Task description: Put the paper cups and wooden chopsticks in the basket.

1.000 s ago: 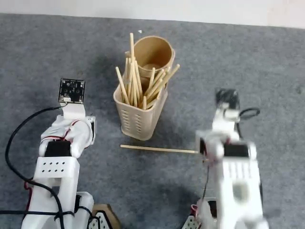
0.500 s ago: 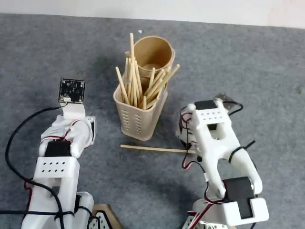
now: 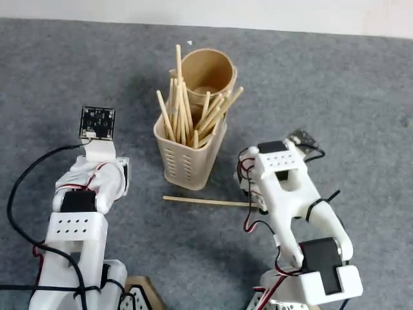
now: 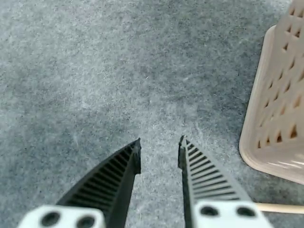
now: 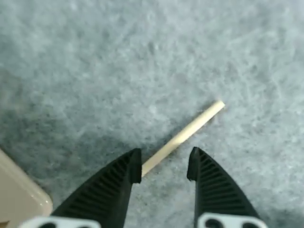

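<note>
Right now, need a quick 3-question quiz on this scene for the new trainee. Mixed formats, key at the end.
1. True or false: the loose chopstick lies flat on the table, outside the basket.
2. Pick one. The right gripper is: A) shut on the loose chopstick; B) open just over one end of it; C) shut and empty.
3. Fill in the blank: the paper cup stands inside the ____, behind a bundle of chopsticks.

Key: 1 true; 2 B; 3 basket.
</note>
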Controlling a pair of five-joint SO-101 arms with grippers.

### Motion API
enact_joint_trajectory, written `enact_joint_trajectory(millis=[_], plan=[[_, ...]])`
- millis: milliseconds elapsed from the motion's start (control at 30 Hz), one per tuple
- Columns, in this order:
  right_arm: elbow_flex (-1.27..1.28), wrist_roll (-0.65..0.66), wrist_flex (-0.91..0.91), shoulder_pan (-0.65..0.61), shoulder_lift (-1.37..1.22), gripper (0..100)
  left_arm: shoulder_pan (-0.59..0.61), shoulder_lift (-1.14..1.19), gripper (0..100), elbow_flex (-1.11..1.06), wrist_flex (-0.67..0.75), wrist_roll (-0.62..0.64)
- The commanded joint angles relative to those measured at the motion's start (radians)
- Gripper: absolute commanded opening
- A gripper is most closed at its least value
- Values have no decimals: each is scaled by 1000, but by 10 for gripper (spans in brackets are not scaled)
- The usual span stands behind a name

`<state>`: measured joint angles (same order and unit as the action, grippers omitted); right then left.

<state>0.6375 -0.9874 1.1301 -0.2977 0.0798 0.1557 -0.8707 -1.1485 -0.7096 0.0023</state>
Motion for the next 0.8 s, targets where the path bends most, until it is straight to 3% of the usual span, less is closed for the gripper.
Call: enact_joint_trajectory(millis=[0,133,367,433,600,767], plan=[[44,-11,-10,27,4,166,8,-16,161,4,12,-2],[61,-3,-116,50,4,166,8,-16,161,4,12,-2],[120,3,-130,71,5,166,8,-16,161,4,12,-2],[124,63,-150,94,4,166,8,-16,161,4,12,-2],[163,195,-232,163,5,0,8,-18,161,4,12,-2],[177,216,-240,223,15,5,8,-18,161,4,12,-2]])
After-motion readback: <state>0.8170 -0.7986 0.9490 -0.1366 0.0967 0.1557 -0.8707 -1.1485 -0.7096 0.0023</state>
